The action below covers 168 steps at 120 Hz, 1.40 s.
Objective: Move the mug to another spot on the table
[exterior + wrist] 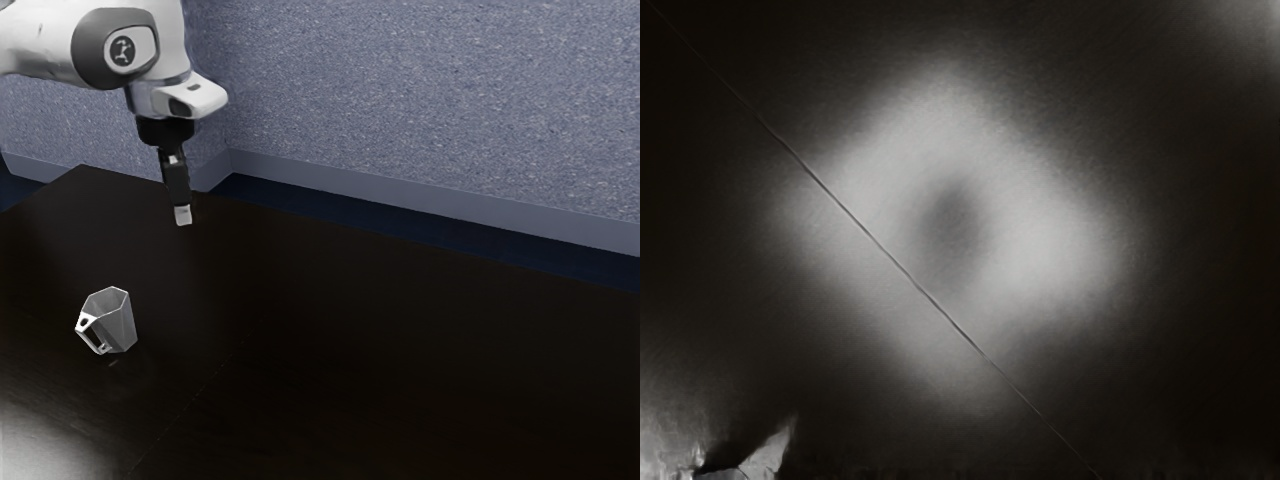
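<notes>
Arm (90,45): came in from the upper left of the exterior frame, white with grey joints, its hand pointing straight down.
Claw (182,213): hung in the air above the surface, in the upper left part of the exterior frame, touching nothing. It was seen as one narrow black column with a pale tip, so I could not tell whether it was spread or pressed together.
Mug (108,318): stood on the surface at the lower left of the exterior frame, well apart from the claw and nearer the camera. It was pale grey with faceted sides, its open mouth up and its handle turned to the exterior view's left.
Surface (400,350): was very dark, with a pale glare in the lower left corner of the exterior frame.
Wall (420,80): was speckled blue-grey, with a lighter baseboard (450,200) along its foot behind the surface.
Wrist view: showed the dark surface (1200,400) with a broad pale glare, crossed by a thin straight seam (890,262). A pale angular shape (760,458) lay apart from the glare; I could not tell what it was.
</notes>
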{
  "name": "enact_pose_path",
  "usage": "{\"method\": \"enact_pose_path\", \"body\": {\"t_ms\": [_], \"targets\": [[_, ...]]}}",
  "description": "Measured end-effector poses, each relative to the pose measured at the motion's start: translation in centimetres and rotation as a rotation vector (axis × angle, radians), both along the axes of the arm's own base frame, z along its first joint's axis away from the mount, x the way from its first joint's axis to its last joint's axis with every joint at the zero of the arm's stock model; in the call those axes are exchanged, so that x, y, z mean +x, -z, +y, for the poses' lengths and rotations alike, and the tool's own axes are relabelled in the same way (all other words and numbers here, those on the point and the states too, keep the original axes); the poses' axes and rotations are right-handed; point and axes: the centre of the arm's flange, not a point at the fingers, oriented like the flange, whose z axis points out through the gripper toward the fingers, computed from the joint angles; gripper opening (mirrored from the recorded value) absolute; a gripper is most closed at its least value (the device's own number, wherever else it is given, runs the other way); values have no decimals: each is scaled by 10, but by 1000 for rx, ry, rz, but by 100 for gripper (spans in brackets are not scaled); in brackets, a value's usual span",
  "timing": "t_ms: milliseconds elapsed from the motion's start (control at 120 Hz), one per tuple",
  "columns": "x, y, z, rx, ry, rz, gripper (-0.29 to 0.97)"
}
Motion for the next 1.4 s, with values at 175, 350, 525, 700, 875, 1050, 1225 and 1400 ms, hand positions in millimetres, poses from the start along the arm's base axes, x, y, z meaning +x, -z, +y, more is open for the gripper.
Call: {"method": "enact_pose_path", "body": {"t_ms": [175, 350, 525, 700, 875, 1050, 1225, 1400], "targets": [[-56, 27, 68, -2, -213, -15, 68], [-88, 56, 107, -13, -368, -74, 68], [-79, 97, 144, -9, -494, -79, 68], [-93, 123, 159, 15, -572, -65, 68], [-135, 131, 163, 32, -667, -105, 68], [-154, 171, 180, 75, -721, -179, 68], [-141, 206, 201, 85, -750, -241, 68], [-129, 236, 217, 76, -770, -283, 68]]}}
